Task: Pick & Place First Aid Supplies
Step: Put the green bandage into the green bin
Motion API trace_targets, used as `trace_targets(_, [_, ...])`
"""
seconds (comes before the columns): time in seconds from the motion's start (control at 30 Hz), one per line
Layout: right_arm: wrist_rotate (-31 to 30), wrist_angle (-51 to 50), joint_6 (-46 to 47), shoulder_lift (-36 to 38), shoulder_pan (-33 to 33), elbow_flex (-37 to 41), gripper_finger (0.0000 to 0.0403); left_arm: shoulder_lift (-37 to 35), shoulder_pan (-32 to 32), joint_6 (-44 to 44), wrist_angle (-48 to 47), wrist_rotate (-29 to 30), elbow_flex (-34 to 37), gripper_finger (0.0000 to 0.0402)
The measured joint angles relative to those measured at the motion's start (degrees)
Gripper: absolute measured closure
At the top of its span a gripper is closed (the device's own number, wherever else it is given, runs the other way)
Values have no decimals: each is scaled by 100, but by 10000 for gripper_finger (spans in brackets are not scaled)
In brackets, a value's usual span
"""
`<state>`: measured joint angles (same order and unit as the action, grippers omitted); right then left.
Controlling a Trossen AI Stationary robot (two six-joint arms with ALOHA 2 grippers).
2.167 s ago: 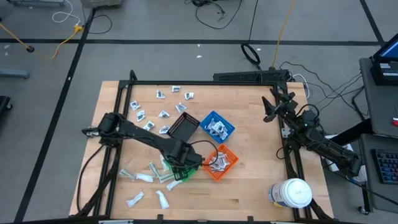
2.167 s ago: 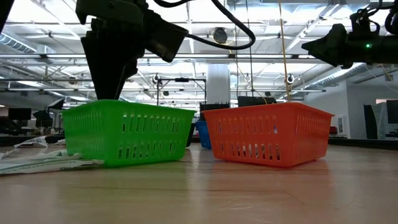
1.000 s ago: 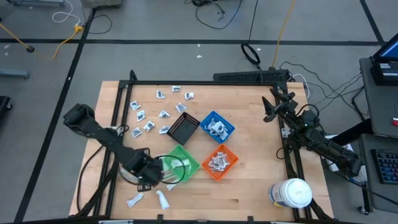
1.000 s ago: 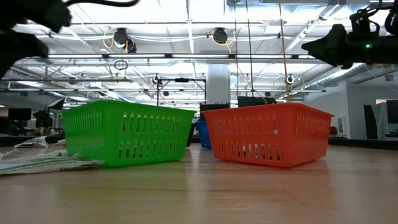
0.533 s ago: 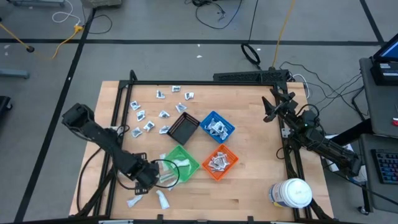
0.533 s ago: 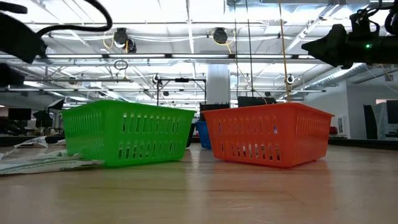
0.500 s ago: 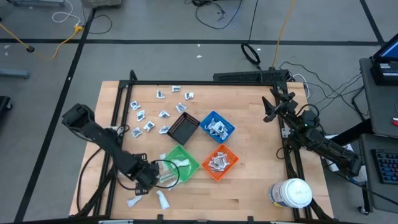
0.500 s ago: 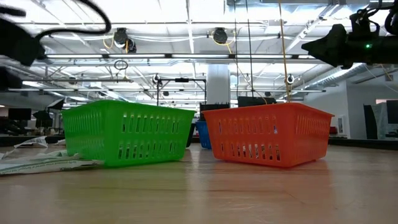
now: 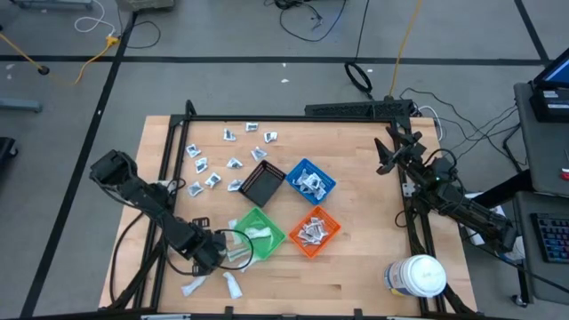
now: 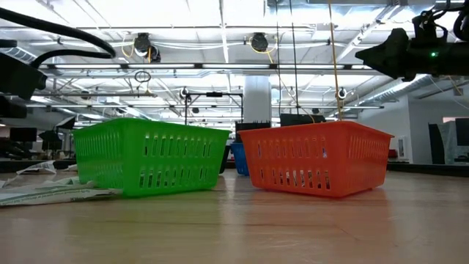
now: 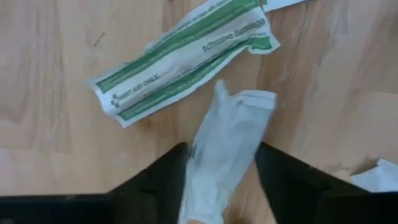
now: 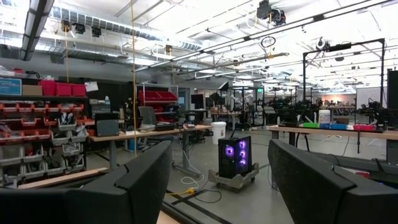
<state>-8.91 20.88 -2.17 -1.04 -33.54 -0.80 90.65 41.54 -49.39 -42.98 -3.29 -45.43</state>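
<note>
The left gripper (image 9: pixel 216 253) hangs low over the near-left part of the tabletop (image 9: pixel 364 213), just beside the green bin (image 9: pixel 258 233), its fingers (image 11: pixel 163 174) straddling a white wrapped pad (image 11: pixel 227 149) that lies flat on the wood next to a green-striped bandage packet (image 11: pixel 183 59); the fingers flank the pad with small gaps, so whether they pinch it cannot be told. Two seconds earlier this arm reached over the green bin; it has since swung back to the loose packets at the table's near-left corner and, over the last half second, edged only slightly. More small packets (image 9: pixel 233 163) stay scattered at the far left, and others fill the blue bin (image 9: pixel 310 180) and the orange bin (image 9: pixel 313 231); the black bin (image 9: pixel 261 185) sits to the left of the blue one. The right gripper (image 9: pixel 388 153) waits unmoved at the far right edge, fingers spread wide, raised and facing the room. The white jar (image 9: pixel 416 276) remains at the near right.
</note>
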Motion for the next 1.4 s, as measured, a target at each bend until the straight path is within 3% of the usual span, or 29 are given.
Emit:
trace_targets(0.27, [0,-15,0,0,0,-2,140,-19,-4,-28,-43,51,10,387])
trace_targets(0.6, [0,-16,0,0,0,0,140,-897,-26,-275,-672,-420,-9,398])
trace_targets(0.9, [0,-17,0,0,0,-2,140,-1409,-99,-656,-1808,-467,-646,400])
trace_targets(1.13, [0,-19,0,0,0,0,140,-673,-903,-28,-1845,-459,-1501,401])
trace_targets(1.4, [0,-18,-1,0,0,-1,140,595,-1858,1199,-2182,-427,-3021,401])
